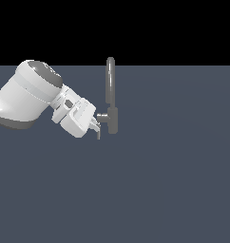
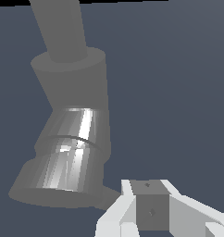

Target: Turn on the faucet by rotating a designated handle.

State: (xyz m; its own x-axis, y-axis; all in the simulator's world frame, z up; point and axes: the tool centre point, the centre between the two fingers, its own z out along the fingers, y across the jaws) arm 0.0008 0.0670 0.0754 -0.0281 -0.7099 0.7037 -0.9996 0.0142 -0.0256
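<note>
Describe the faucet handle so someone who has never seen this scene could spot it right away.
Find the grey faucet standing alone on the dark floor, its tall thin spout curved at the top. Go down to its thicker base: the handle is the short stub on the exterior view's left, by the white tool. It is far smaller than the spout.

faucet (image 2: 70,139) base close up, pincer (image 2: 153,210) beside

A flat, plain slate-blue ground surface (image 1: 174,190) fills the lower part of the exterior view up to a straight horizon, with a solid black background (image 1: 174,28) above it.
</note>
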